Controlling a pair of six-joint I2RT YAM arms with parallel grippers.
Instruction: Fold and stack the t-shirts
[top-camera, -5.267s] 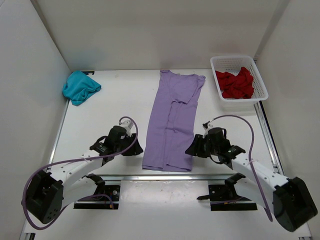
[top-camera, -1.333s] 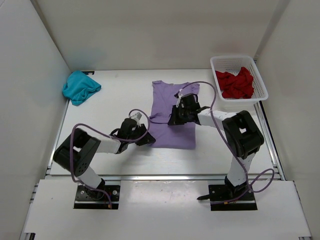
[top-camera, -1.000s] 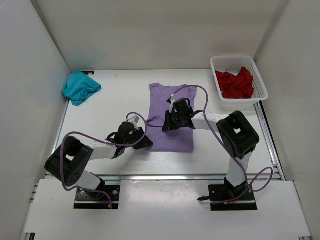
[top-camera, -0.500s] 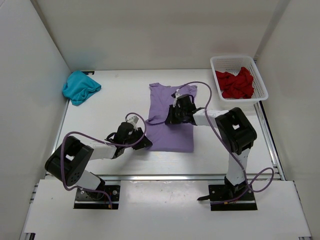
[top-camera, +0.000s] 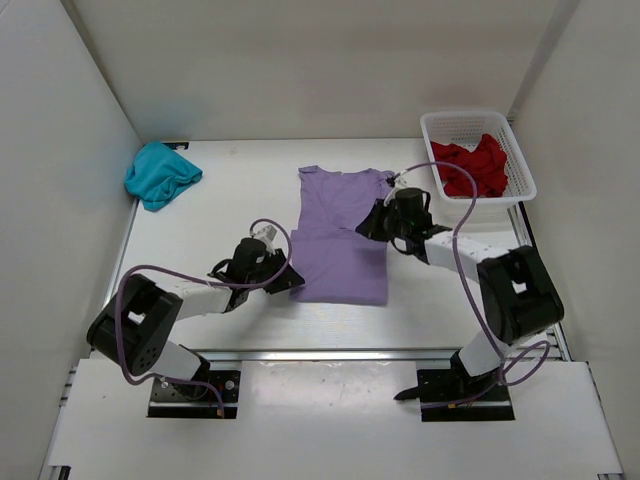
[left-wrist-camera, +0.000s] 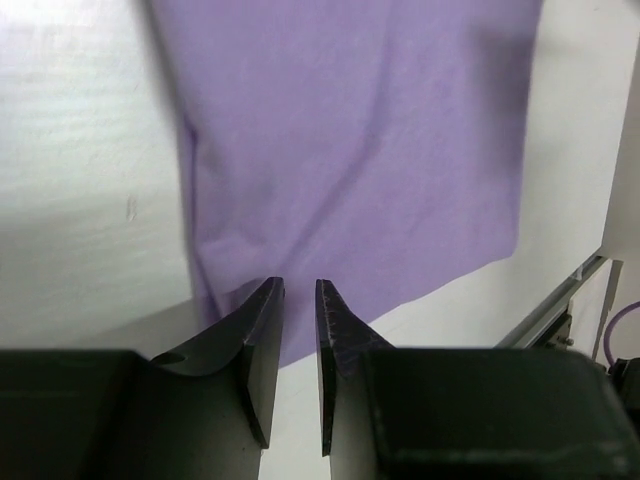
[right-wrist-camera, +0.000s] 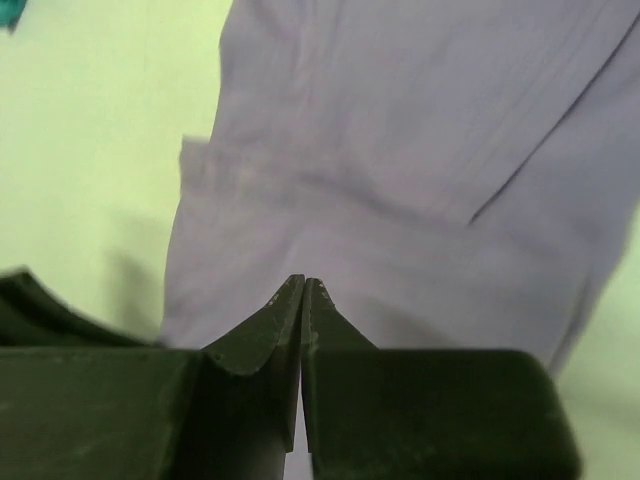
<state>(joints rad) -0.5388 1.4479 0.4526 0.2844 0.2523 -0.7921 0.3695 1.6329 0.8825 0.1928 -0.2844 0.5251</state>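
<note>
The lavender t-shirt (top-camera: 340, 235) lies folded in half lengthwise-short on the table's middle, collar end toward the back. My left gripper (top-camera: 292, 283) sits low at its near left corner, jaws a narrow gap apart with nothing between them (left-wrist-camera: 297, 290); purple cloth (left-wrist-camera: 350, 150) lies just beyond the tips. My right gripper (top-camera: 369, 226) is at the shirt's right edge, shut and empty (right-wrist-camera: 302, 284), above the lavender cloth (right-wrist-camera: 400, 150). The teal t-shirt (top-camera: 160, 173) is bunched at the back left. The red t-shirt (top-camera: 470, 167) is crumpled in the basket.
The white mesh basket (top-camera: 523, 166) stands at the back right corner. White walls close in the table on three sides. A metal rail (top-camera: 330, 352) runs along the near edge, also seen in the left wrist view (left-wrist-camera: 560, 310).
My right gripper has drawn back from over the shirt's middle to its right edge, now shut. The left gripper has hardly moved. The lavender shirt's folded-over edge lies flatter and straighter than before.
</note>
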